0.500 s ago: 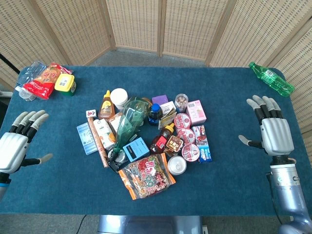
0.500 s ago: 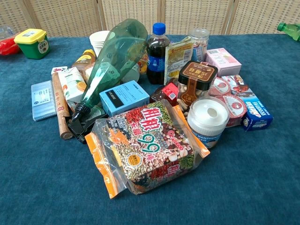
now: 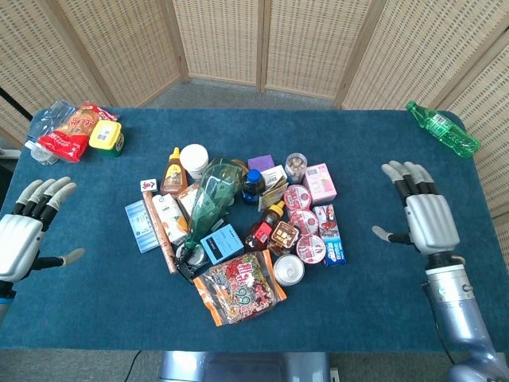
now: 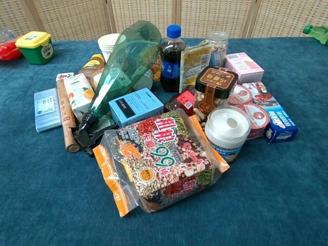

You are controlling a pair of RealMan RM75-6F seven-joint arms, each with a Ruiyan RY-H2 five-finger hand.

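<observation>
We note the right hand (image 3: 427, 221) held flat, fingers spread, holding nothing, nearest the blue box (image 3: 329, 233) at the right edge of the pile on the table (image 3: 374, 302). The left hand (image 3: 24, 235) likewise is spread and holds nothing. Risk: reaching in could topple the leaning green bottle (image 3: 213, 196) or scatter the round tubs (image 3: 305, 223).

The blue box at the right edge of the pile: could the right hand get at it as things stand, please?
Probably yes: the right hand is open, with only bare table between it and the blue box.

Blue-and-white box (image 3: 333, 236) lies flat nearest right hand (image 3: 426, 218).
</observation>
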